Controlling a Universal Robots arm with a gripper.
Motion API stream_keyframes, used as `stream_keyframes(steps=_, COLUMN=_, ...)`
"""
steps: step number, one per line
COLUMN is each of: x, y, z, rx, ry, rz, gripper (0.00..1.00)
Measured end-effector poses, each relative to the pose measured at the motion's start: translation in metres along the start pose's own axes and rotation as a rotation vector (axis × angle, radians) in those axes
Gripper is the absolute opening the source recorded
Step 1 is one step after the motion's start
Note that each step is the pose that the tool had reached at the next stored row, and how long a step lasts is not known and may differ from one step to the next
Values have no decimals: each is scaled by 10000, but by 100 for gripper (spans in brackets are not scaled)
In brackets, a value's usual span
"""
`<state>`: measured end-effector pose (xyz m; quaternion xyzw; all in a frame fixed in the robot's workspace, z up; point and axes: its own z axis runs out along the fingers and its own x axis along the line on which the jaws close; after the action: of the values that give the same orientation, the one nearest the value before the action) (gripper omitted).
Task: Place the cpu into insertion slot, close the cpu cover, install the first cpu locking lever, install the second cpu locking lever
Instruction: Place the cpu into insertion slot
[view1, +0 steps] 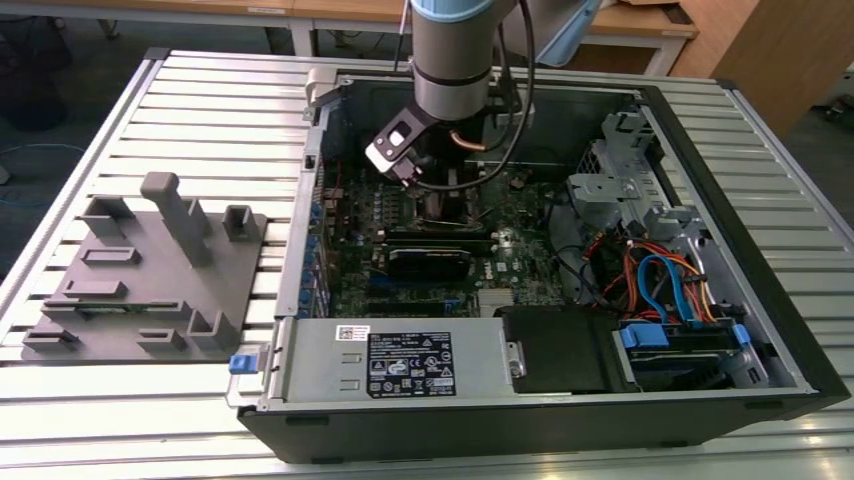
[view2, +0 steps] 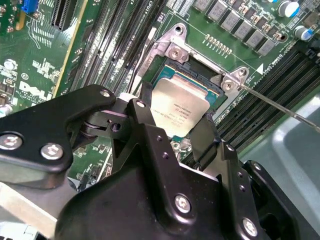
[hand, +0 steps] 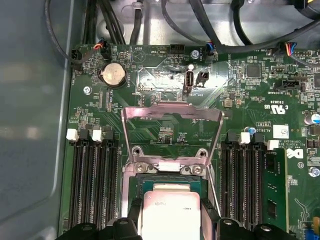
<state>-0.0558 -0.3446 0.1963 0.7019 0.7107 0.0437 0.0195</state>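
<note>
We hold the cpu (view2: 182, 107) by two opposite edges, the gripper (view2: 175, 120) about half open on it, over the insertion slot (view2: 196, 75). We judge it light, stiff, fragile underneath, and best held by its edges. The cpu cover (hand: 172, 110) stands raised, clear. Memory slots (hand: 95, 185) flank the slot. In the exterior view, cables (view1: 654, 280) crowd at four o'clock of the gripper.

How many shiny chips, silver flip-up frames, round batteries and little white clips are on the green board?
cpu: 1
cpu cover: 1
round battery: 1
white clips: 4
Total: 7
</note>
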Motion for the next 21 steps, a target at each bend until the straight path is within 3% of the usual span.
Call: stream_keyframes(steps=21, x=3, y=1, z=48, rx=0, ry=-1, rz=9, gripper=54)
